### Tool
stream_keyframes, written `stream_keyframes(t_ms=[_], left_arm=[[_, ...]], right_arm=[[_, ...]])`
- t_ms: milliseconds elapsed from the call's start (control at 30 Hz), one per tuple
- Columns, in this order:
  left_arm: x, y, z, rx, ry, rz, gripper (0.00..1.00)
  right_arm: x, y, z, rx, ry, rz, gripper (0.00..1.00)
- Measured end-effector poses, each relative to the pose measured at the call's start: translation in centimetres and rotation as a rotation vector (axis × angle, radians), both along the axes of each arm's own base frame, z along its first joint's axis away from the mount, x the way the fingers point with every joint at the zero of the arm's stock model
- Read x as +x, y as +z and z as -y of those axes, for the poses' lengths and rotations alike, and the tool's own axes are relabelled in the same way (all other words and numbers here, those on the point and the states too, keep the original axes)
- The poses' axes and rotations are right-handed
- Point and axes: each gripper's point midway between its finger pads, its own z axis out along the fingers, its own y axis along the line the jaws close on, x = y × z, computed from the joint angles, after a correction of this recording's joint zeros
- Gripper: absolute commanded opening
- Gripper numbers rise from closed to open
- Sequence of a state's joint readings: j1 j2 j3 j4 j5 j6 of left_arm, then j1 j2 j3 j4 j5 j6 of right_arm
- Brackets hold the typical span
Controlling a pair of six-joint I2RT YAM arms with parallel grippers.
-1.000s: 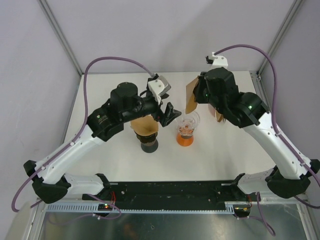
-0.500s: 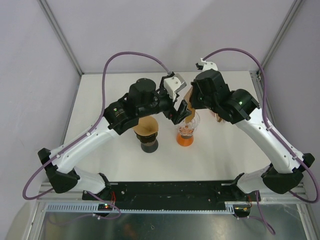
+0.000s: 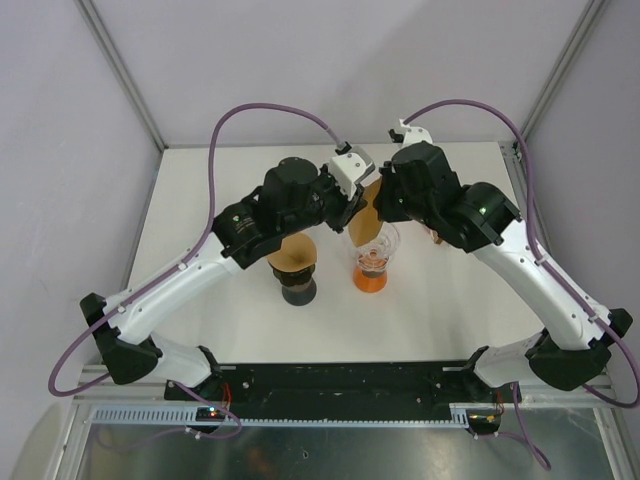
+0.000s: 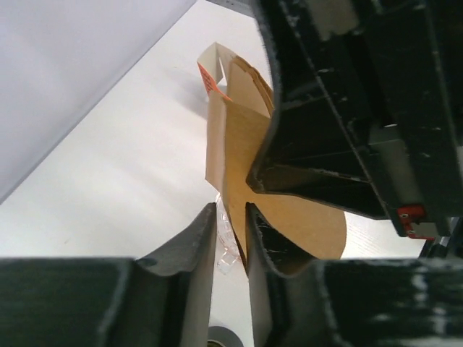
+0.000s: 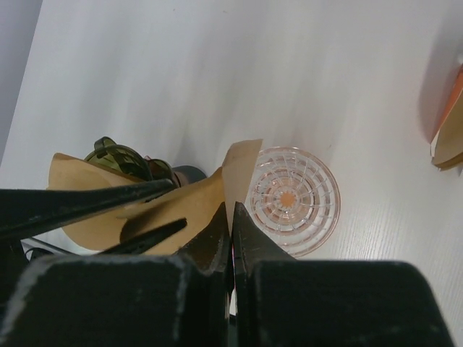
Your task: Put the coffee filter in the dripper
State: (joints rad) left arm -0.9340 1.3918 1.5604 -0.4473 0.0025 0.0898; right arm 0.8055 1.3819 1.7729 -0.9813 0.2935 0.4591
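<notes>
My right gripper is shut on the upper edge of a brown paper coffee filter, which hangs just above and left of the clear glass dripper on its orange base. From overhead, the coffee filter hangs between both grippers over the dripper's rim. My left gripper has come in from the left. Its jaws are narrowed around the left edge of the filter, and a thin gap still shows between them. The right gripper's fingers show pinching the filter from above.
A second dripper with a brown filter in it stands on a dark base, left of the glass one and under my left arm. A pack of filters lies at the right, behind my right arm. White walls close the back and sides.
My left arm swung right to the filter, and its jaws went from wide open to nearly closed around the filter's edge. My right gripper carried the filter slightly left and lower, over the dripper.
</notes>
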Motion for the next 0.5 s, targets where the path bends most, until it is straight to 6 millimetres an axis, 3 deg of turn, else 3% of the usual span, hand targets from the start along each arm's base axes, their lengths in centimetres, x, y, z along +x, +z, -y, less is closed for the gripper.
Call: stream_keyframes(t_ms=[100, 167, 367, 500], left_arm=[[0.4, 0.1, -0.3, 0.008, 0.020, 0.020, 0.07], [0.6, 0.2, -0.4, 0.015, 0.030, 0.031, 0.02], [1.5, -0.5, -1.2, 0.043, 0.068, 0.050, 0.00], [1.7, -1.1, -1.2, 0.035, 0.062, 0.027, 0.00]], right_arm=[[-0.1, 0.0, 0.2, -0.003, -0.002, -0.003, 0.00], [-0.1, -0.1, 0.5, -0.008, -0.006, -0.009, 0.00], [-0.2, -1.1, 2.1, -0.052, -0.022, -0.047, 0.00], [0.1, -2.0, 3.0, -0.075, -0.034, -0.072, 0.16]])
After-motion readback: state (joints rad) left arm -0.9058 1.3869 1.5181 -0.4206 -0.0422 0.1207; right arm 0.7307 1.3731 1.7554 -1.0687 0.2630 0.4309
